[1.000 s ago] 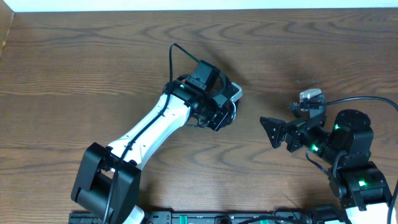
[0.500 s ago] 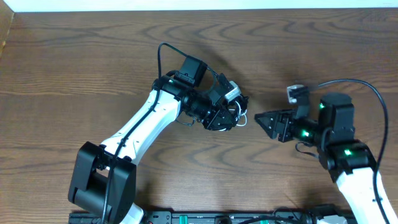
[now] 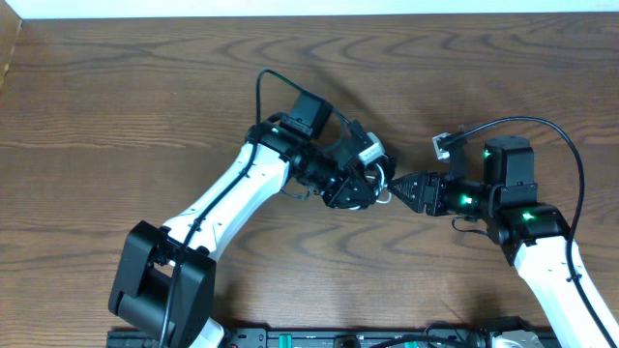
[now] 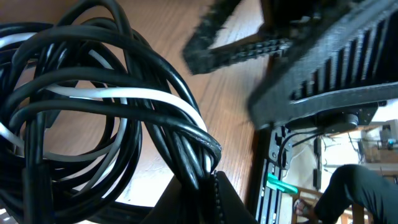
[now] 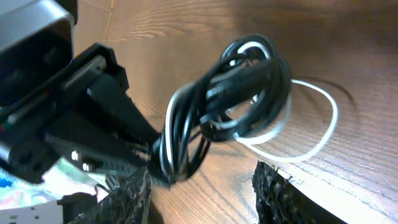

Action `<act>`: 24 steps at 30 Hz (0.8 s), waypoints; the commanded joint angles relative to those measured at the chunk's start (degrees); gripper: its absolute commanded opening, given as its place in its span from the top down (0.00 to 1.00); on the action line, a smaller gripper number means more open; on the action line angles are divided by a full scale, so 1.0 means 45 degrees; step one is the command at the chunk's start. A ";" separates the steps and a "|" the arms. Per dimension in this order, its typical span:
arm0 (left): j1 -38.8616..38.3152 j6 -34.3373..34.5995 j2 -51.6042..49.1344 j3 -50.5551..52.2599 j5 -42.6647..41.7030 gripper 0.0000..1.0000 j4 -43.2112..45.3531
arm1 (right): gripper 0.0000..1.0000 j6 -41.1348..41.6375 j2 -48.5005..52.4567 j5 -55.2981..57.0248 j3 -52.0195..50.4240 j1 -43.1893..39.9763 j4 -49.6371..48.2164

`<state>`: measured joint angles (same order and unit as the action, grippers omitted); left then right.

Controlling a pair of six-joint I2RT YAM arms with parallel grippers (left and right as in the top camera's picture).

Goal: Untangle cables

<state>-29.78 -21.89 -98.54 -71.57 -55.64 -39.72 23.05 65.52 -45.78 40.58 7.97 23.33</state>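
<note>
A tangled bundle of the black cable and the white cable hangs from my left gripper, which is shut on several black strands. In the right wrist view the black loops sit above the wooden table, and a white loop trails out to the right. My right gripper is open, its two fingers spread just in front of the bundle and not touching it. The plug ends are not visible.
The wooden table stretches out to the left and back. The right arm's own thick black wire arcs above its wrist. A black rail runs along the front edge.
My left gripper has carried the bundle right, toward the centre. My right arm has swung left and its open gripper now faces the bundle at close range.
</note>
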 commanded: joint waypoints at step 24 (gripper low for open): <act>-0.0291 -0.0364 0.0325 0.0024 -0.0733 0.93 -0.0029 | 0.89 0.0393 0.0029 0.1540 0.0296 0.0656 0.0058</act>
<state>-31.14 -22.52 -98.56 -71.57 -57.84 -39.22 25.26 65.58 -43.86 40.75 10.74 23.51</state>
